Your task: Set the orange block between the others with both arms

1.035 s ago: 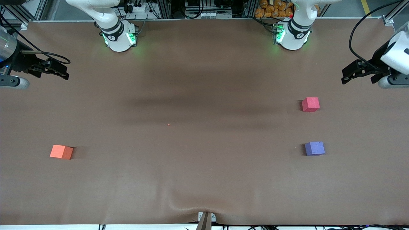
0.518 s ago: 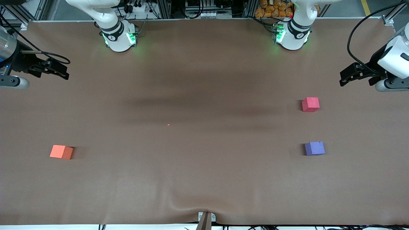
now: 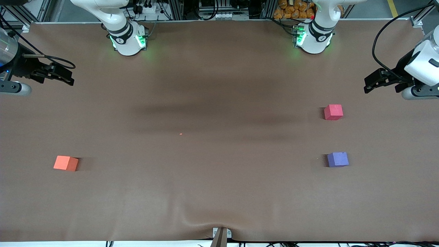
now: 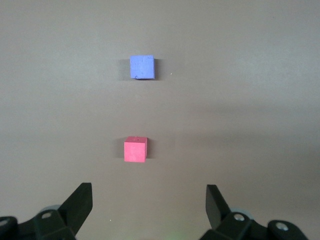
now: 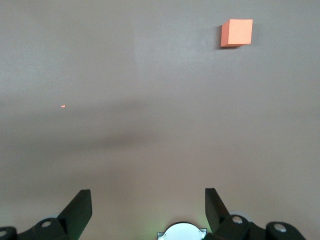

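Note:
The orange block [image 3: 66,163] [image 5: 237,32] lies alone on the brown mat toward the right arm's end of the table. At the left arm's end sit the others: a pinkish-red cube [image 3: 333,112] [image 4: 135,149] and, nearer to the front camera, a purple-blue cube [image 3: 337,159] [image 4: 142,67], with a bare gap between them. My left gripper [image 3: 367,85] [image 4: 149,197] hangs open and empty over bare mat at its end of the table. At the other end my right gripper [image 3: 71,79] [image 5: 148,200] is also open over bare mat, holding nothing.
Both arm bases [image 3: 128,39] [image 3: 313,37] stand along the table's edge farthest from the front camera. A tiny orange speck [image 3: 180,134] [image 5: 63,106] lies mid-table. The mat has a wrinkle [image 3: 205,219] by a metal bracket [image 3: 222,235] at the near edge.
The left gripper has drifted slightly downward. The right arm and all three cubes have stayed put.

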{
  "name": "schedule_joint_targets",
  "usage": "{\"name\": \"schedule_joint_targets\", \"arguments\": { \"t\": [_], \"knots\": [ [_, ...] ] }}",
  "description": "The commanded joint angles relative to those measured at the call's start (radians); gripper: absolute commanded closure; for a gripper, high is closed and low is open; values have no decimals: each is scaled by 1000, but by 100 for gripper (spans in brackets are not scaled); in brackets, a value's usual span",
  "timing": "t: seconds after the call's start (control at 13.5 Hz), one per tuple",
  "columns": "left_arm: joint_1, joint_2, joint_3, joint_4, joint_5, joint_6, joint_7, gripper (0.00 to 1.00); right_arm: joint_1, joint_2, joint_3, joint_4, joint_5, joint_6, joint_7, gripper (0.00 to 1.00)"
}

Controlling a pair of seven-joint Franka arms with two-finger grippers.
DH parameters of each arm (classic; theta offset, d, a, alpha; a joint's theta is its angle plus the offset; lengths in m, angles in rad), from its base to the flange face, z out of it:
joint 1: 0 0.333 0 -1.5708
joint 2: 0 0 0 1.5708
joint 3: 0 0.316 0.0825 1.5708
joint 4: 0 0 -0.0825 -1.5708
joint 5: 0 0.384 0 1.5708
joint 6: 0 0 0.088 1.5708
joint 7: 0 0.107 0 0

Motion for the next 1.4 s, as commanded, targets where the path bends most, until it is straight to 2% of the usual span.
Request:
{"name": "schedule_joint_targets", "arguments": {
  "t": [0.0, 1.33],
  "knots": [
    [3, 4, -5, 12, -1, -6, 15, 0, -20, 4, 11, 19, -11, -12, -14, 0],
    [-28, 21, -17, 22, 44, -4, -2, 0, -20, 6, 11, 16, -11, -18, -14, 0]
  ]
}}
